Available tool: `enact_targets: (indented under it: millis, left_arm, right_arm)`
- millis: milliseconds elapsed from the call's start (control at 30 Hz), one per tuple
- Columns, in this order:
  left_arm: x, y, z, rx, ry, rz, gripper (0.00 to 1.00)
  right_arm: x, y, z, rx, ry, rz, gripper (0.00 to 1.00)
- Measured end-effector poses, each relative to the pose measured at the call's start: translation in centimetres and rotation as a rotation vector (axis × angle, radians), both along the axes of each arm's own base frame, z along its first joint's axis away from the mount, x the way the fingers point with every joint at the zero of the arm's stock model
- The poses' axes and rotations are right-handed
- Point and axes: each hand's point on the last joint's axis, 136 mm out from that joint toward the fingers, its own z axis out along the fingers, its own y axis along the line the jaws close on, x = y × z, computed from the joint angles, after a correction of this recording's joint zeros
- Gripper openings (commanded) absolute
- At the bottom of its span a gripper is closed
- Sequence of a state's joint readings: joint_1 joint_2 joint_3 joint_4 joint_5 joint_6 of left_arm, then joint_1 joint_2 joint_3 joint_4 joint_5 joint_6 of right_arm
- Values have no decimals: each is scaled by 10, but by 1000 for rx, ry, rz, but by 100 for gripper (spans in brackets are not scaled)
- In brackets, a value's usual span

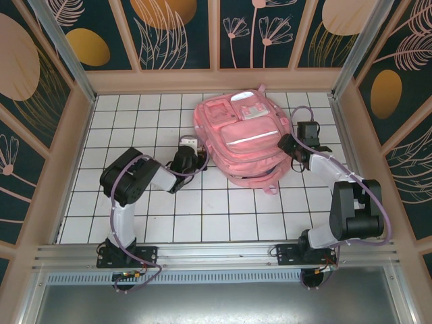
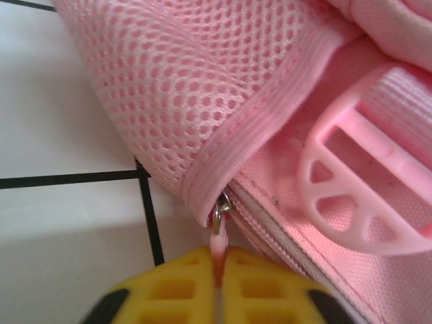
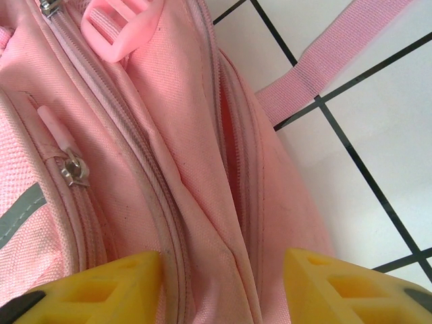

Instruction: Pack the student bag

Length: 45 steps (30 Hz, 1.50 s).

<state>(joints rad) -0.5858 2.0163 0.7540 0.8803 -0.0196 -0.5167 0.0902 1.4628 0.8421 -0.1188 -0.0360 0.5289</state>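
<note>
Top external view: the student bag [image 1: 243, 138] lies far-centre on the tiled table [image 1: 202, 216]. The right gripper [image 3: 223, 270] straddles the bag's side; I cannot tell if it pinches. The left gripper [image 2: 219, 260] is clenched on a zip pull [image 2: 217, 243]. Likely step: zipping the bag closed. Next, draw steadily along the track.

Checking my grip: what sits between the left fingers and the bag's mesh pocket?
Left wrist view: a pink zipper pull, pinched in the fingers, leading to the metal slider.
</note>
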Motion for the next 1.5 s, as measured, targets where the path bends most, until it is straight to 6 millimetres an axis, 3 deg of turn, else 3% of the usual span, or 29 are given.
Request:
enact_targets:
  millis: [233,400,533,667,767,1167,1500]
  left_arm:
    - [-5,7,0,25,4,8,0]
    - [-18,9,11,33,-6,-9,0]
    - [-29,6,16,57,-9,-39,0]
    - [-38,-1,16,86,-7,-72,0]
    - [-43,-2,14,110,-5,-90,0]
    - [-82,-28,12,183,-2,-209,0]
    - [-123,-58,14,232,-14,-303,0]
  right_arm:
    - [0,0,1,0,-3,0,52]
    - [-2,2,17,-25,-42,-5,54]
    - [-4,20,46,-57,-110,25,56]
    - [2,55,81,-63,-191,98,56]
    - [3,66,90,-59,-213,119,56]
    - [5,74,57,-82,-130,140,56]
    - [7,75,49,-87,-115,141,56]
